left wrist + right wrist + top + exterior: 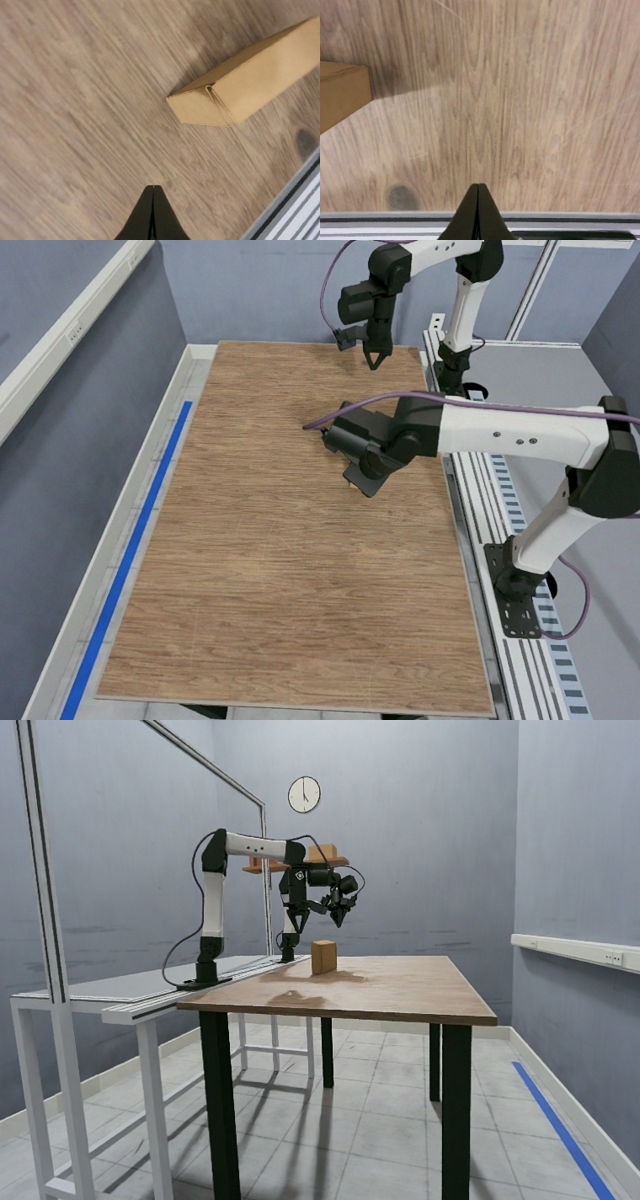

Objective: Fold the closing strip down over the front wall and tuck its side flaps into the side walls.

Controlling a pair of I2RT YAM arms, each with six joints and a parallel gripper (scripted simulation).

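Seen from the top, the table (258, 575) (402, 989) (76, 139) (557, 127) has the box (353, 485) (323, 957) (267, 72) (343, 97) on it, nearly all under the left arm (522, 428) (338, 884) (only a tan sliver shows). The right gripper (373, 366) (299, 930) (478, 193) hangs near the far table edge, tips together.

Exterior: box stands upright on a narrow face, not flat; the left gripper (338, 925) (153, 195) is above it, not touching. Both grippers point down.

Left wrist: fingers clenched, nothing between them, apart from the box. A folded cardboard edge shows at one box corner (tuck unclear, can't tell).

Right wrist: fingers clenched too, empty; box end at the picture's left side, rail (426, 220) along the bottom.
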